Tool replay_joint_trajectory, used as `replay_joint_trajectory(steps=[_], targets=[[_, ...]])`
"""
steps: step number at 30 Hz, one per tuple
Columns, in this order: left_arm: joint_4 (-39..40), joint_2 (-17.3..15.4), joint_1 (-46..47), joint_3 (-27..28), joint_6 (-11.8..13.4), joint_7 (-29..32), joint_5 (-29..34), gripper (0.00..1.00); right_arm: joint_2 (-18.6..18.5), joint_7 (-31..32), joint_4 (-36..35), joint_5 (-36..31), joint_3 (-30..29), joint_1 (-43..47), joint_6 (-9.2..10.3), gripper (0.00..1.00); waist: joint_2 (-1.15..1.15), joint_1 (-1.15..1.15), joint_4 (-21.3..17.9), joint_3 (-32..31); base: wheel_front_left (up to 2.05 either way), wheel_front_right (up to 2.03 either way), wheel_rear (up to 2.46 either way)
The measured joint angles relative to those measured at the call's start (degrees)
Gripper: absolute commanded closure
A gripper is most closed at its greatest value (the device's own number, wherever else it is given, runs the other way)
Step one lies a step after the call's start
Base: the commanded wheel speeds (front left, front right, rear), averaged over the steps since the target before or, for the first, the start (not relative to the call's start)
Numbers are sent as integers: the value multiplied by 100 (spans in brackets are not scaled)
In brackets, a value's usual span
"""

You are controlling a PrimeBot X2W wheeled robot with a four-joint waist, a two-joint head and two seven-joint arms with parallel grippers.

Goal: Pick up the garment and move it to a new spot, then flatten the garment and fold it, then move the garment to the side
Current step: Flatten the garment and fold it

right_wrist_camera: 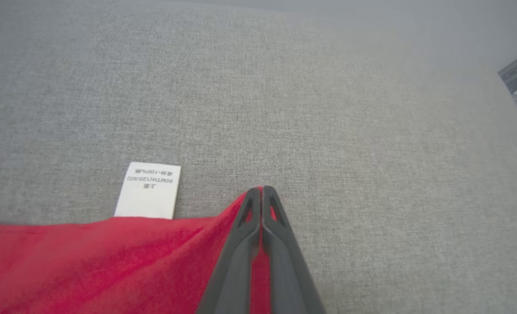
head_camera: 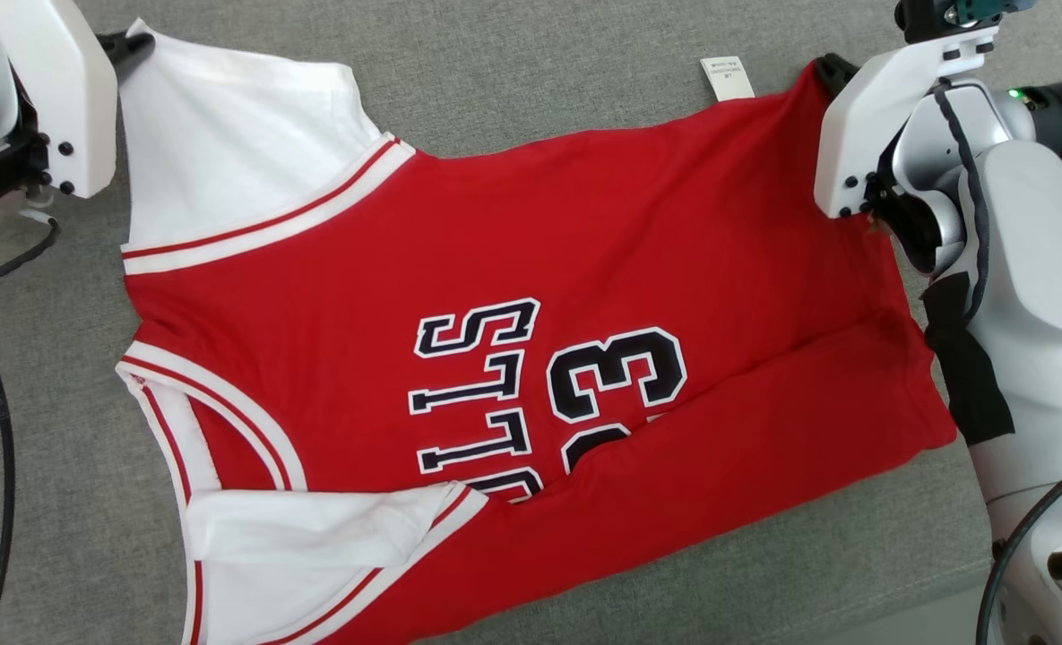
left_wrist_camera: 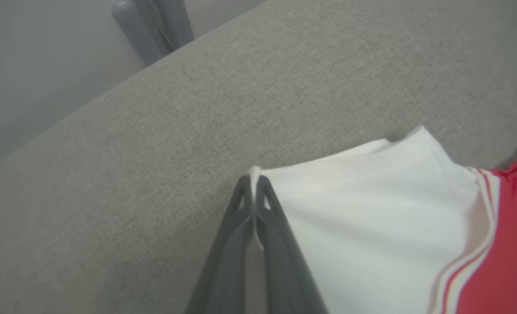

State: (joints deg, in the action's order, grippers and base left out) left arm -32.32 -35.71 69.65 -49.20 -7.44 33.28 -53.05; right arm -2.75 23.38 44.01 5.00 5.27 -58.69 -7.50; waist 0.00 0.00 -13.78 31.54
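1. Label: a white tag sticks out from the far edge of the jersey and lies flat on the counter. In the right wrist view the label is upside down. One line reads "60MTH(120/60)" and another contains "100%". The other characters are too small to read.
2. Lettering: black block letters with white outlines, turned sideways. "S", "L", "L" can be read. The next letter is partly covered by a fold.
3. Number: a "3" in the same style. A second digit beside it is half hidden under the fold.
4. Jersey: red body, white sleeves, red-and-white striped trim at the armholes. It lies spread across the counter, collar end to the left. The near long edge is folded over onto the body.
5. Left end effector: fingers fully closed, pinching the corner of the far white sleeve.
6. Right end effector: fingers fully closed, pinching the far red corner, near the label.
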Motion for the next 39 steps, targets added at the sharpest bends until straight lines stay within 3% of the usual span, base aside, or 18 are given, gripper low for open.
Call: replay_joint_trajectory(steps=[7, 16, 20, 28, 32, 39], targets=[[-73, -66, 253, 9, 0, -999, 114, 100, 9, -877, -76, -143, -359, -218, 0, 100, 0, 0, 87, -76, 0, 0, 0], [-334, 41, 443, 8, 0, -2281, 231, 100, -3, -2041, 400, -59, -979, -299, 0, 100, 0, 0, 285, -220, 0, 0, 0], [-103, 5, 124, -133, 0, -2569, -105, 100, -132, -2625, 641, 137, -638, -123, 0, 100, 0, 0, 429, -350, 0, 0, 0], [1070, -517, -1379, -233, 2, -3330, -867, 100, -738, -3496, 816, 802, 157, 824, 0, 100, 0, 0, 753, -779, 0, 0, 0], [1753, -787, -2064, -149, 225, -3591, -1128, 100, -1014, -3600, 748, 1110, 463, 1199, 0, 100, 0, 0, 874, -969, 0, 0, 0], [3078, -1167, -3251, -160, 864, -3812, -1515, 100, -1383, -3629, 697, 1525, 770, 1602, 0, 100, 0, 0, 1068, -1184, 0, 0, 0]])
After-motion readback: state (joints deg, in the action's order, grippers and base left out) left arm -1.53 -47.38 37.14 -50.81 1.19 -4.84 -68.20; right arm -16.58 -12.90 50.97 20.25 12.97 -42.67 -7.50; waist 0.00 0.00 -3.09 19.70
